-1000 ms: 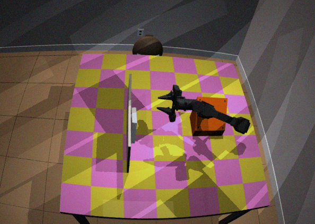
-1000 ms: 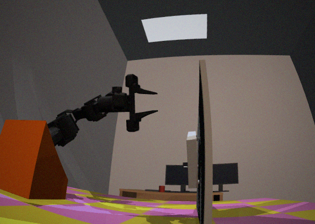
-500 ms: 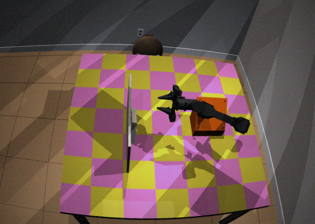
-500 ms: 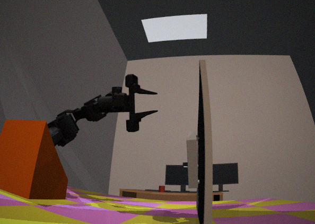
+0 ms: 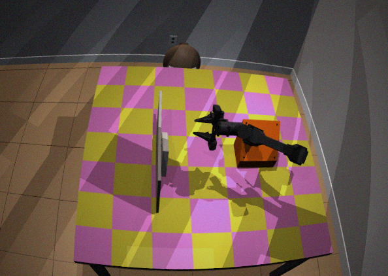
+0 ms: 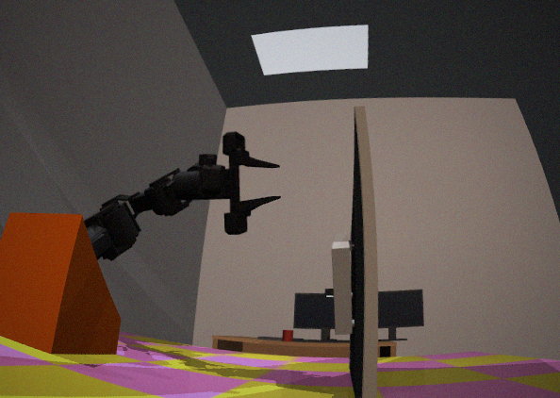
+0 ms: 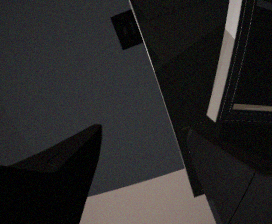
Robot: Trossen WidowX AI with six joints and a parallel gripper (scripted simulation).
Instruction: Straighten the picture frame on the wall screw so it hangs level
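Observation:
The picture frame (image 5: 164,162) (image 6: 341,290) hangs on the robot's side of an upright panel (image 5: 159,115) (image 6: 370,190). The top and exterior views show it nearly edge-on, so its tilt is hard to judge there. In the wrist view part of the frame (image 7: 220,75), a pale side and black front border, shows at the upper right, cut off by the image edge. The screw and the notched strip are hidden. My gripper (image 5: 194,127) (image 6: 280,181) (image 7: 145,133) is open and empty, its fingers pointing at the panel. It is above the frame's height and well short of the panel, touching nothing.
The orange base block (image 5: 261,128) (image 6: 38,270) stands behind the arm on the checkered table (image 5: 210,213). A brown round object (image 5: 181,56) is beyond the table's far edge. A desk with monitors (image 6: 401,308) and a red cup (image 6: 288,335) is in the background.

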